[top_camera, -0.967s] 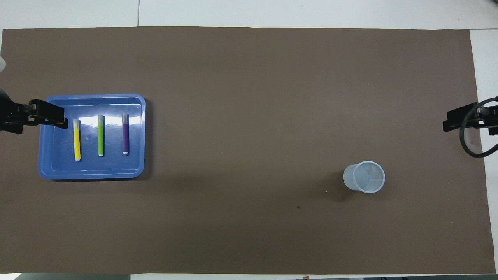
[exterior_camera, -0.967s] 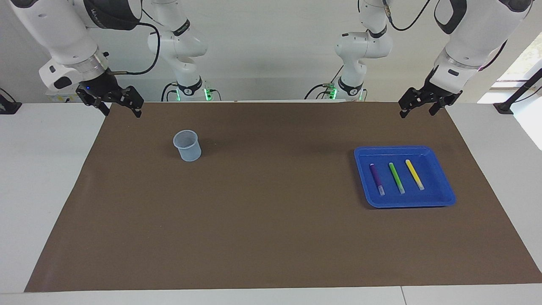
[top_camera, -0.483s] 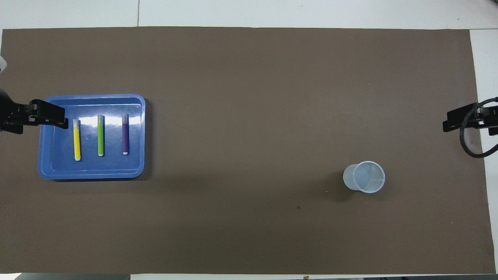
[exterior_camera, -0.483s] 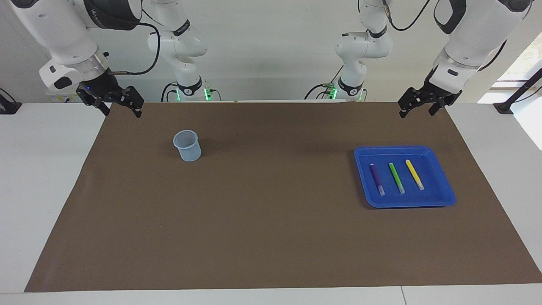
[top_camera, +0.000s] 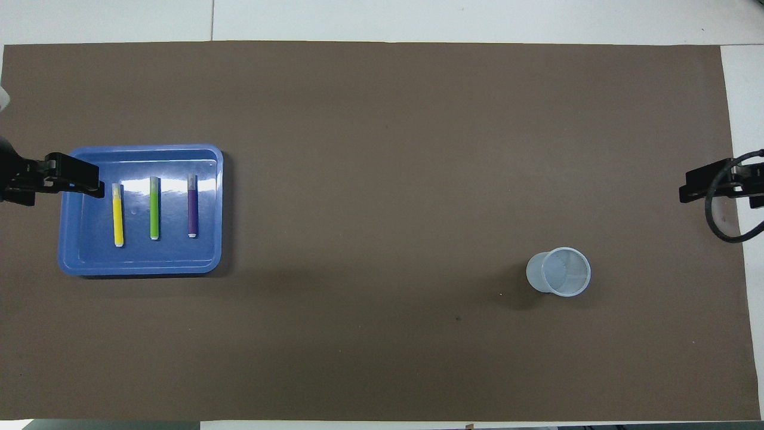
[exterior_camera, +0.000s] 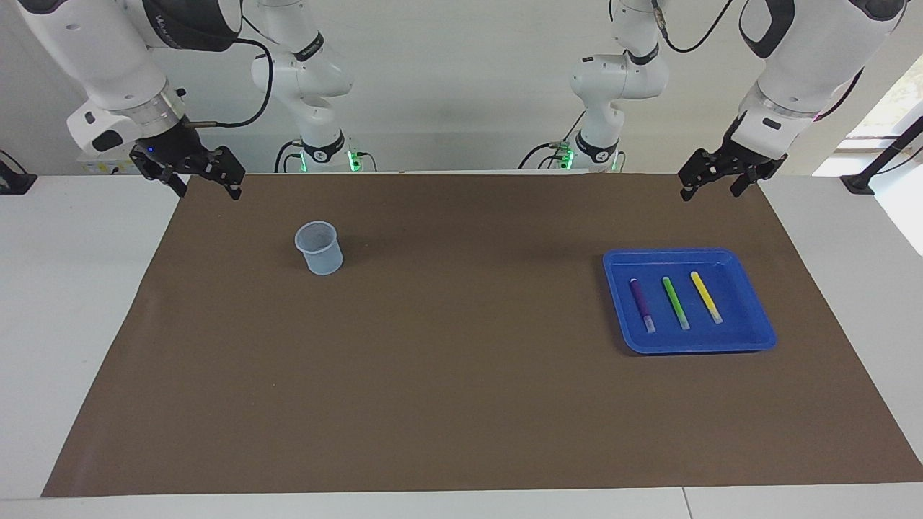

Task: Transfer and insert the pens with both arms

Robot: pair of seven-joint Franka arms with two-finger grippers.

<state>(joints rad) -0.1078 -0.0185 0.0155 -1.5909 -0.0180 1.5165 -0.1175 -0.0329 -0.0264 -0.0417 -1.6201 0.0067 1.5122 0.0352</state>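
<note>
though unseen overhead, arm bases (exterior_camera: 321, 148) facing

Brown mat (top_camera: 370, 179) covered nearly the whole table; white table surface (top_camera: 477, 18) showed along 12 o'clock. Blue tray (top_camera: 77, 263) sat at 9 o'clock on the mat, toward the left arm's end. Three pens lay in it, parallel, apart, running 12-to-6: yellow pen (top_camera: 118, 218), green pen (top_camera: 154, 209), purple pen (top_camera: 192, 206) in a row toward the mat centre. Pale translucent cup (top_camera: 560, 272) stood upright at about 4 o'clock, well apart from the tray. Left gripper (top_camera: 71, 182) poked in at 9 o'clock, its tip over the tray's outer edge beside the yellow pen. Right gripper (top_camera: 710, 184) showed at 3 o'clock over the mat edge, black cable (top_camera: 713, 221) looped beside it.
</note>
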